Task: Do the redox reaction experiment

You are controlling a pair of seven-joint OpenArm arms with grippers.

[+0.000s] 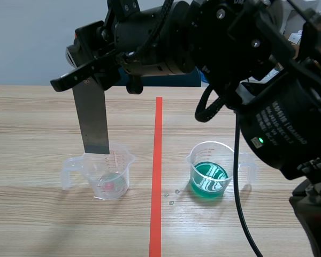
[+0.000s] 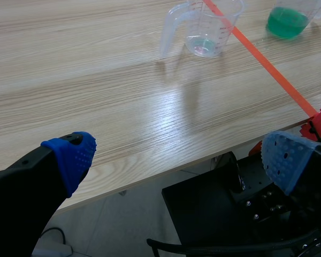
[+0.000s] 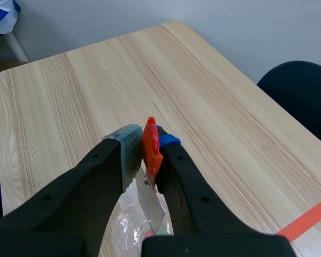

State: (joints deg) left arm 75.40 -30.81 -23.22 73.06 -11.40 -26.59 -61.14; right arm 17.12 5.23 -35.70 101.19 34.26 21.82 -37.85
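Right gripper [image 3: 147, 145], reaching in from the right past the tape line [image 1: 158, 160], is clamped on an orange tab [image 3: 151, 144] from which the grey metal strip [image 1: 94, 120] hangs vertically; strip's lower end sits at the rim of clear cup 1 [image 1: 104, 174]. Cup 2 [image 1: 209, 171], right of the line, holds green liquid; left gripper [image 2: 179, 158] hangs over the table's [image 2: 96, 96] near edge, fingers spread wide, holding nothing.

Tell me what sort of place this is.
Probably a robot lab bench set for chemistry: taped wooden table, a clear cup, a cup of green liquid, a metal strip in the right gripper.
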